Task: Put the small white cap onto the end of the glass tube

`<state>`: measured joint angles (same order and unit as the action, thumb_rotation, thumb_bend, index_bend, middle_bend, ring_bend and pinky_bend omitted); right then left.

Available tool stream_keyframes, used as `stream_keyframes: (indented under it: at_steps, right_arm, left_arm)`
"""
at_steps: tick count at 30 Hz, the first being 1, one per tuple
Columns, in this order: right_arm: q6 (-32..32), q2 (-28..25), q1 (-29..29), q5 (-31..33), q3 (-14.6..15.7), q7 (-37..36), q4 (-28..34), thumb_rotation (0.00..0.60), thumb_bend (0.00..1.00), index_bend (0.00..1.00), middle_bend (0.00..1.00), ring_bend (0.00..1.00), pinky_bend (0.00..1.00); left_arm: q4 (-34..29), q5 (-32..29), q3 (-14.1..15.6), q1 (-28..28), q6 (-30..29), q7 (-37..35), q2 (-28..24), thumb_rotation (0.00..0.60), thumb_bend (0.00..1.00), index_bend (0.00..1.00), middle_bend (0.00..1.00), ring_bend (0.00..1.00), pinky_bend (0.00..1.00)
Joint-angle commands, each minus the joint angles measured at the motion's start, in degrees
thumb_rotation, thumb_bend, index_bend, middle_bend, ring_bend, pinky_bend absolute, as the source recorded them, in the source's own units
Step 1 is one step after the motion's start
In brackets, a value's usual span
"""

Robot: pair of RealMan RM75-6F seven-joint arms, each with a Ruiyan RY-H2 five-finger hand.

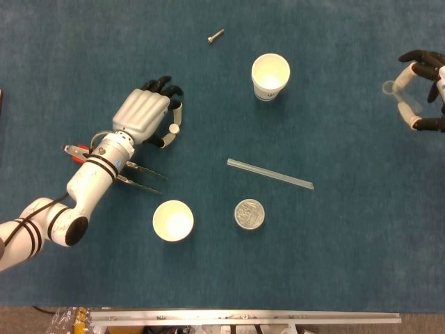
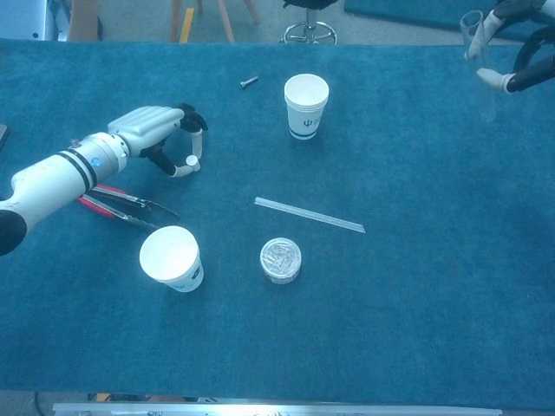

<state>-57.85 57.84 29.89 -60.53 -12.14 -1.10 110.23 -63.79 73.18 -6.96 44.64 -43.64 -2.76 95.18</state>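
- so I'm pinching the small white cap (image 1: 173,128) in my left hand (image 1: 142,117), thumb and a fingertip closed on it, down near the blue cloth (image 1: 334,264); in the chest view it's looking like the cap is barely off the surface, or maybe touching, can't really tell
- my right hand (image 1: 423,90) is holding a clear glass tube (image 2: 479,65) upright way over at the far right edge, fingers curling around it; the open end is pointing up
- so both pieces are in hand, but they're well apart, basically opposite sides of the table; nothing is capped yet
- there's also a flat clear strip (image 1: 270,174) lying in the middle; not touching it
- what's left, I'm guessing: lifting the cap, bringing both hands toward the middle, lining the cap up with the tube's end and pushing it on; that's most of the job, honestly
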Motion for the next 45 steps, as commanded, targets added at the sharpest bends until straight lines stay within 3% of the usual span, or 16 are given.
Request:
stream_keyframes:
  at_steps: [1, 12, 18, 34, 45]
  right_arm:
    - [0.15, 0.09, 0.06, -0.04, -0.10, -0.29, -0.12, 0.600, 0.41, 0.67, 0.25, 0.19, 0.53]
    - [3.76, 3.15, 2.19, -0.91, -0.69, -3.17, -0.97, 0.600, 0.41, 0.67, 0.25, 0.19, 0.53]
    - [5.49, 5.47, 4.43, 0.10, -1.81, -3.57, -0.70, 0.600, 0.41, 0.67, 0.25, 0.19, 0.53]
    - [6.87, 19.28, 12.38, 5.85, -3.47, 0.36, -2.79, 0.600, 0.41, 0.67, 0.25, 0.19, 0.53]
    - [2.19, 28.30, 18.09, 8.30, -4.72, 9.83, -5.98, 0.600, 0.41, 0.67, 0.25, 0.19, 0.53]
  left_arm:
    - [-2.46, 0.32, -0.15, -0.53, -0.77, -0.81, -1.96, 0.600, 0.33, 0.55, 0.19, 0.00, 0.05]
    - [-24.87, -2.25, -0.93, -4.12, -2.85, -0.38, -21.68, 0.600, 0.33, 0.55, 0.19, 0.00, 0.05]
    - [-33.09, -5.33, -1.35, -5.38, -2.53, 0.07, -31.36, 0.600, 0.33, 0.55, 0.19, 0.00, 0.05]
    - [-39.76, -7.93, -4.09, -6.36, -2.54, -3.10, -44.26, 0.600, 0.33, 0.55, 0.19, 0.00, 0.05]
    - [-42.02, -9.11, -6.48, -6.41, -2.05, -7.17, -48.82, 0.600, 0.33, 0.55, 0.19, 0.00, 0.05]
